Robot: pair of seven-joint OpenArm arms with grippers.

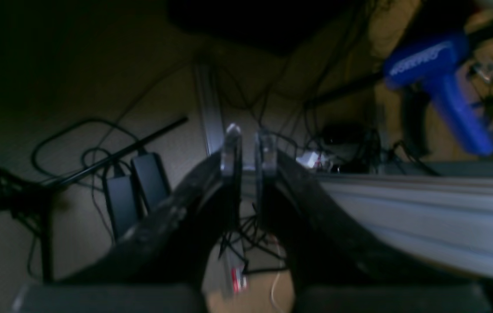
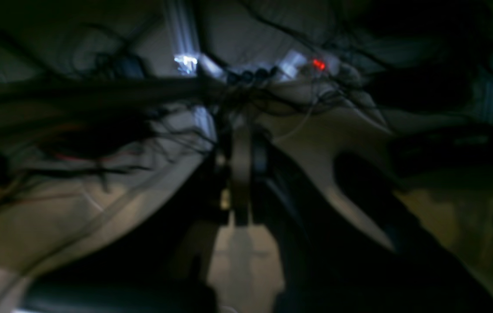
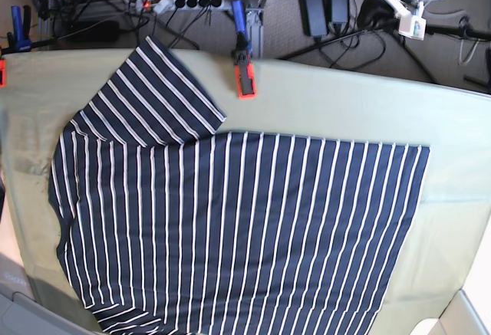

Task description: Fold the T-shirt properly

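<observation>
1. Fabric of the T-shirt (image 3: 238, 228), dark navy with thin white stripes, lies spread flat on the worktop (image 3: 345, 105), which has an olive-green cloth on it.
2. One sleeve (image 3: 157, 93) points to the far left, and its end is close to the far edge of the worktop.
3. The body of the T-shirt covers the middle and the near part of the worktop, and its straight hem (image 3: 418, 197) is on the right side.
4. An orange clamp (image 3: 245, 80) with a blue handle grips the far edge of the worktop, just beside the sleeve but not touching it.
5. The left tool shows at the top right of the base view.
6. The left tool (image 1: 248, 150) hangs over the floor, away from the T-shirt; its two fingertips (image 1: 231, 148) stand close with a narrow gap between them, and nothing is between them.
7. Below the left tool there are black cables and two black power bricks (image 1: 135, 187) on the floor, and a blue handle (image 1: 442, 82) is at the far right, blurred.
8. The right tool (image 2: 242, 174) is seen dark and blurred; its fingers are pressed together and hold nothing.
9. Beyond the right tool there are tangled cables and a small red light (image 2: 318, 64).
</observation>
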